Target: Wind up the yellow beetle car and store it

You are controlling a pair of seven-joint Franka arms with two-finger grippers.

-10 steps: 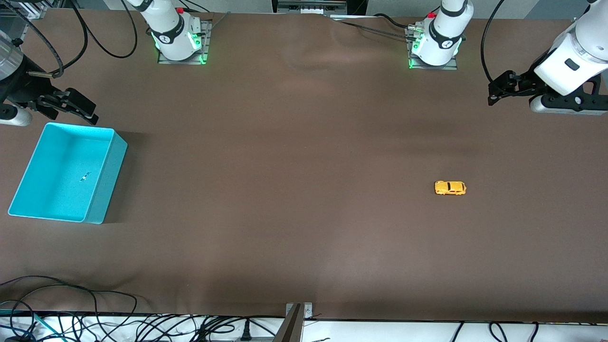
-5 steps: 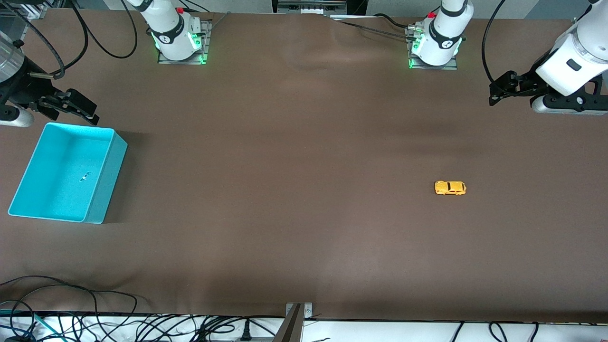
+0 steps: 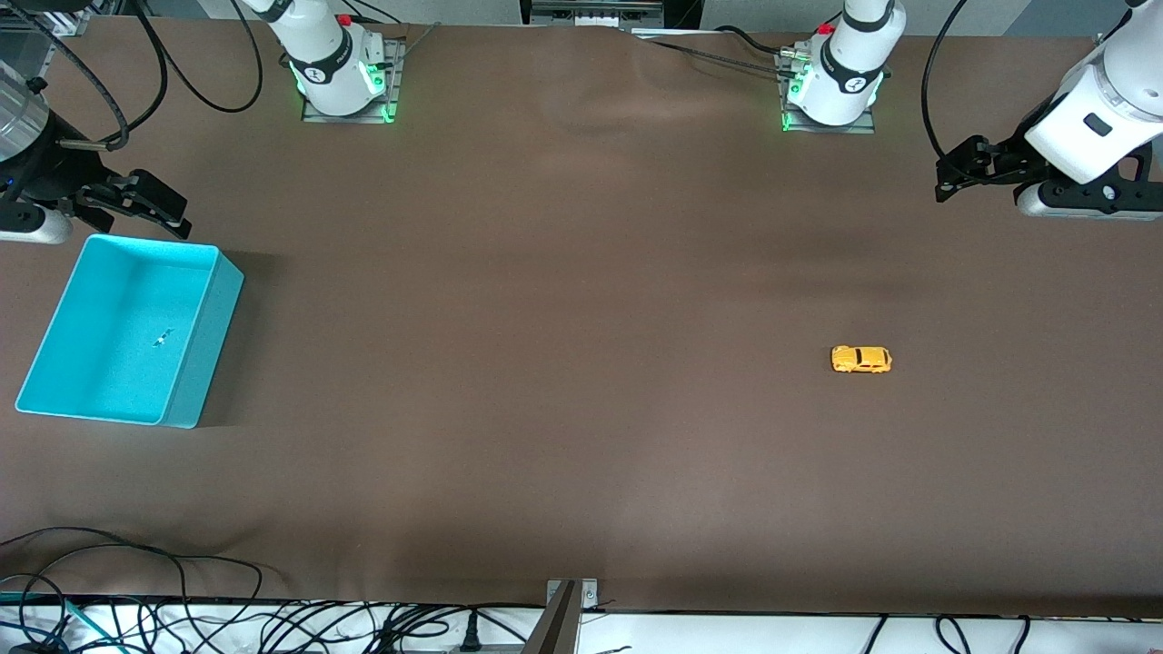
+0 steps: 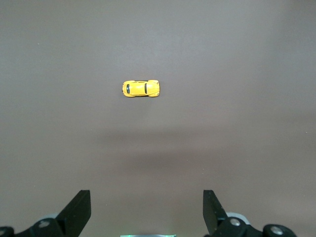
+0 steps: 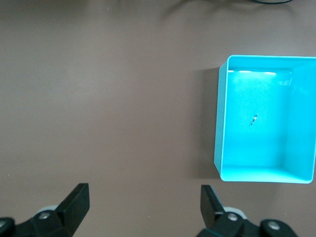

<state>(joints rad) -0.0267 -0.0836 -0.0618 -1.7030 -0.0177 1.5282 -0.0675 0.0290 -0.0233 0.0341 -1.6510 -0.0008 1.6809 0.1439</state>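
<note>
The yellow beetle car (image 3: 860, 360) stands alone on the brown table toward the left arm's end; it also shows in the left wrist view (image 4: 141, 88). The turquoise bin (image 3: 54, 327) sits at the right arm's end, and shows in the right wrist view (image 5: 222, 123). My left gripper (image 3: 949, 177) is open and empty, raised at the table's edge, well apart from the car. My right gripper (image 3: 168, 211) is open and empty, raised high over the table beside the bin's rim nearest the robot bases.
A small dark speck (image 3: 162, 339) lies on the bin's floor. Cables (image 3: 136, 599) and a bracket (image 3: 563, 618) run along the table edge nearest the front camera. Both robot bases (image 3: 341, 77) stand along the edge farthest from that camera.
The right gripper has stayed in place. The left gripper has stayed in place. The car and bin have not moved.
</note>
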